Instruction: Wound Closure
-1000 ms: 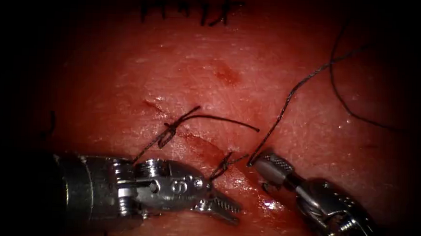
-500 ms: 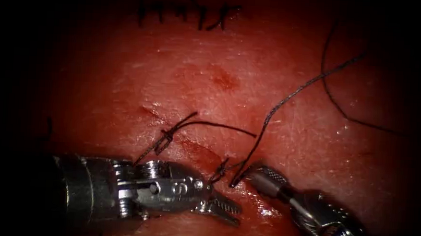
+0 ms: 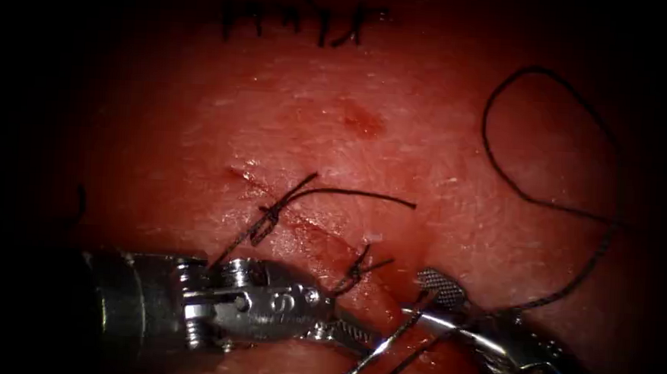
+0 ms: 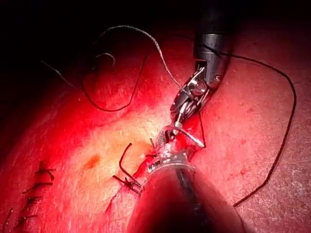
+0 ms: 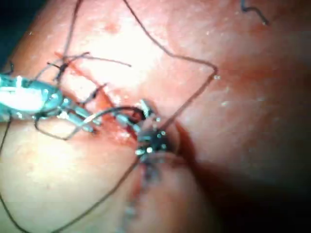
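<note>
Your right arm's steel needle driver has dropped lower and to the right since half a second ago, and the thin curved steel needle, hidden then, now swings out from it toward the lower left; the long dark thread, which ran as a taut line up from that tool, now lies slack in a wide loop over the tissue's right side; your left arm's steel needle driver has barely shifted; the right tool's jaws are open on either side of the needle near one end of its curve, the upper jaw's cross-hatched face turned up; the needle's arc lies over the lower end of the slanting cut in the red pork-belly tissue, out of the flesh as far as you can see; the left tool's jaws are parted and hold nothing, their tips just beside the needle, contact not clear; two tied dark stitches sit along the cut, their cut ends sticking out
</note>
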